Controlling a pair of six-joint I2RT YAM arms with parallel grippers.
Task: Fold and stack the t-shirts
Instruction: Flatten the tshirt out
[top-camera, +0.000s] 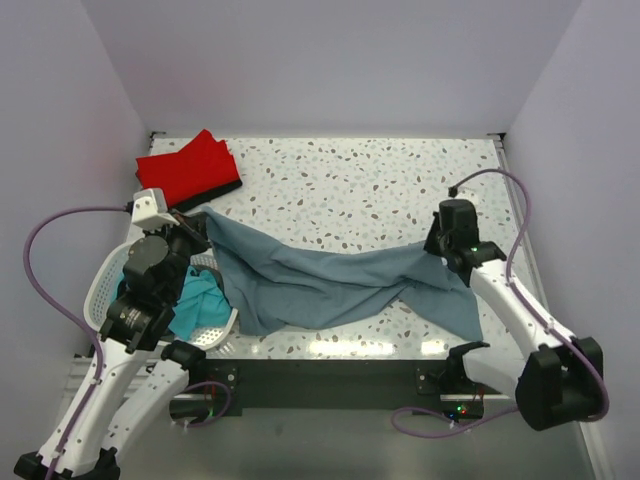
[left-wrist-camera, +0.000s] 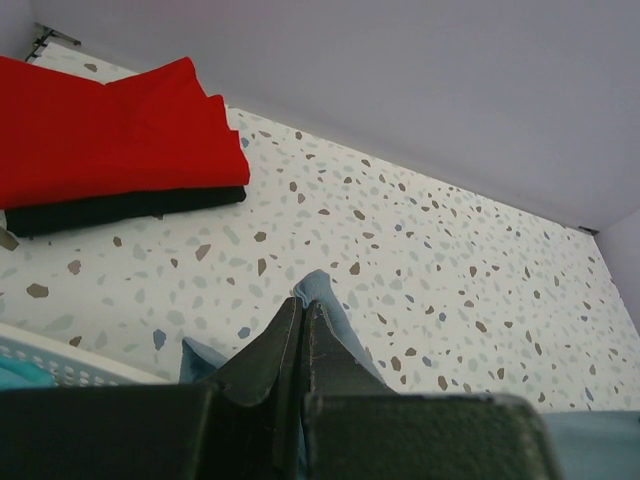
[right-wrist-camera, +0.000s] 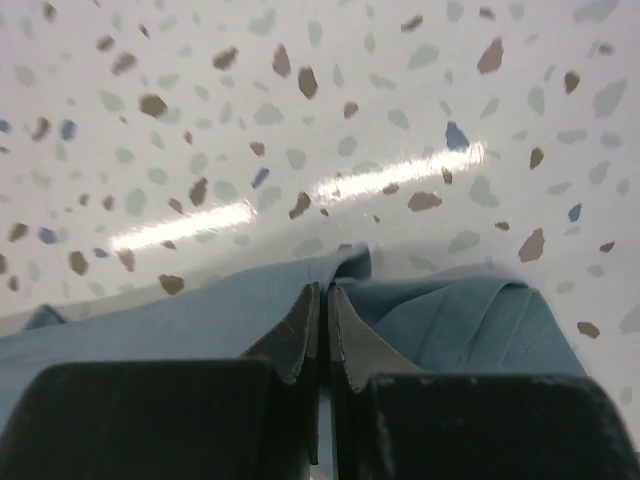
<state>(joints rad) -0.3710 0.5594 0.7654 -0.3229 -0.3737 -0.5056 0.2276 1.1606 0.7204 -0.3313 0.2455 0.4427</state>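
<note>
Softly rumpled, elongated grey-blue t-shirt (top-camera: 330, 285)

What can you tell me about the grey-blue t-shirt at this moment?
The grey-blue t-shirt is plain soft cloth, unfolded and rumpled, stretched in a twisted band across the near half of the speckled table. The left jaws are shut on its far-left corner beside the white lattice basket. The right jaws are shut on a fold near its right end. No print shows.
</note>
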